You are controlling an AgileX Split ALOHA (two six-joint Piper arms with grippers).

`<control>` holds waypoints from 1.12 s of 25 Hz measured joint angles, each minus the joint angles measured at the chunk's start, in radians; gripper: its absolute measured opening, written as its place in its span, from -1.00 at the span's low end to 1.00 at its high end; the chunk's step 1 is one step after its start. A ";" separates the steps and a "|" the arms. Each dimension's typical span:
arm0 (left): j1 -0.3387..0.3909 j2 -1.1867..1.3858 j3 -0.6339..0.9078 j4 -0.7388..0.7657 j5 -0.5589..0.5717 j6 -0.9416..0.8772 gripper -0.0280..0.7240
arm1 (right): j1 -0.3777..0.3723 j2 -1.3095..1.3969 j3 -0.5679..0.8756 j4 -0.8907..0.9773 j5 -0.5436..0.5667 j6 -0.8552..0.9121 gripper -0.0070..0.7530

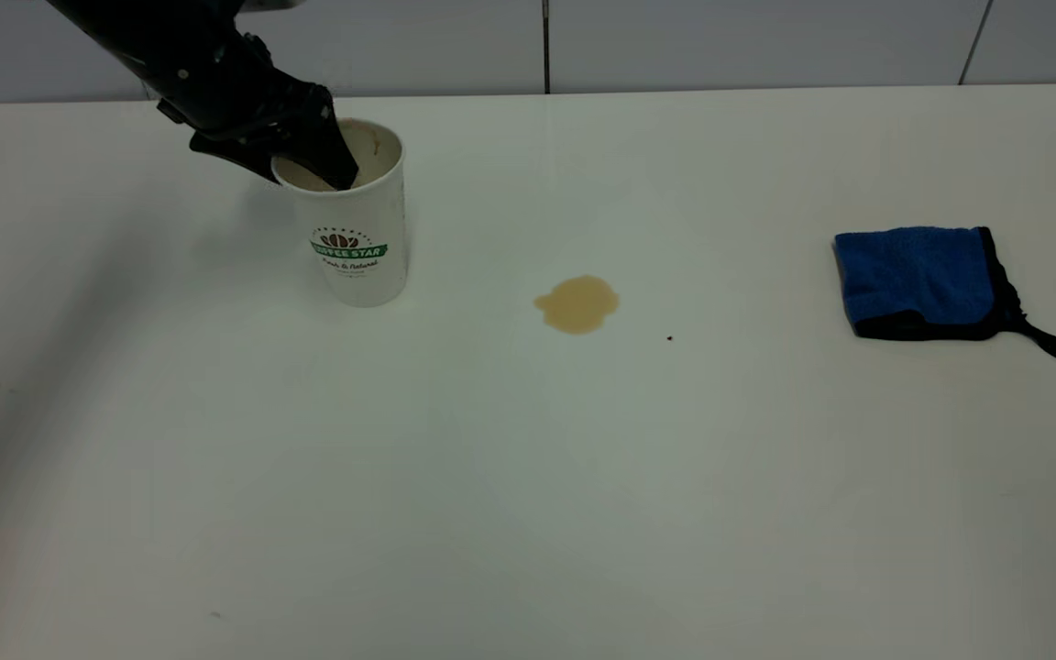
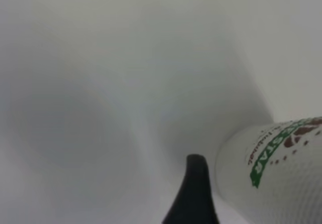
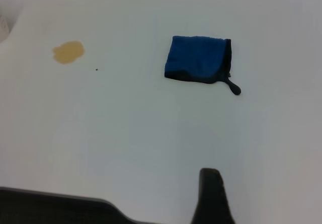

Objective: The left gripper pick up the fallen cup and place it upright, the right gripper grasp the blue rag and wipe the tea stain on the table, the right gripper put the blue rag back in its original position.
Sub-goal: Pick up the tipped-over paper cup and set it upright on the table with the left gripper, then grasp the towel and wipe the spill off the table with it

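So the white table point(image 1: 528, 477) takes up pretty much everything here. The left arm comes in from the far left corner, and its claw, the left gripper point(image 1: 313, 174), is open at the rim of the cup point(image 1: 363, 247), one finger point(image 1: 335, 160) dipped inside the mouth, the other on the outside wall. The cup is standing upright on the table right under the claw, green band facing the outside camera. In the left wrist view one black finger point(image 2: 193, 194) sits just beside the cup's wall point(image 2: 282, 173).

The blue rag point(image 1: 927, 282) lies flat, far off to the right of that claw, folded, with black trim and a little black loop sticking out. The tea stain point(image 1: 577, 303) sits between cup and rag, nearer the cup, well apart from both.

The right gripper point(image 3: 214, 199) hangs over bare table with the rag out ahead of it; only one fingertip shows, so can't tell whether it's open or closed.
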 joint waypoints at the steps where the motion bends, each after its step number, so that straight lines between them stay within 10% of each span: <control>1: 0.000 -0.017 0.000 0.000 0.007 0.000 0.98 | 0.000 0.000 0.000 0.000 0.000 0.000 0.54; 14: -0.001 -0.420 0.000 0.126 0.259 -0.154 0.74 | 0.000 0.000 0.000 0.000 0.000 0.000 0.54; 28: 0.000 -0.700 0.021 0.831 0.628 -0.888 0.62 | 0.000 0.000 0.000 0.000 0.000 0.000 0.54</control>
